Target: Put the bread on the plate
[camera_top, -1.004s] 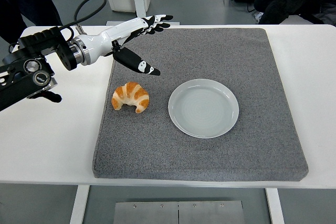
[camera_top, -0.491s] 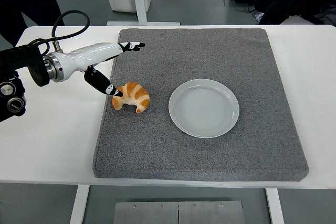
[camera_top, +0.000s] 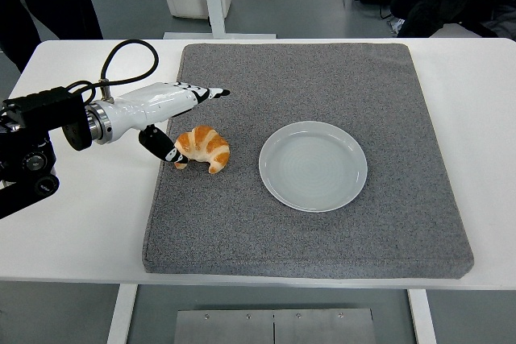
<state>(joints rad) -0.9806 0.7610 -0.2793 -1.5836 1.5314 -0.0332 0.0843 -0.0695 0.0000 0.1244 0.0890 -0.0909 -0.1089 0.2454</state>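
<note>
My left hand (camera_top: 173,118) sat at the left of the frame, fingers stretched out and thumb dropped beside the bread (camera_top: 202,148) — spread wide, holding nothing, apparently set to close around it. The bread lay on the grey mat (camera_top: 322,231) left of centre. Just beside it the plate (camera_top: 313,166) was empty.

Mat (camera_top: 322,231) on table (camera_top: 72,231). Your bread (camera_top: 202,149) on mat's left part, plate (camera_top: 313,166) on mat just right of it, apart. Left hand (camera_top: 161,114) at mat's left edge, thumb beside bread's left end.
</note>
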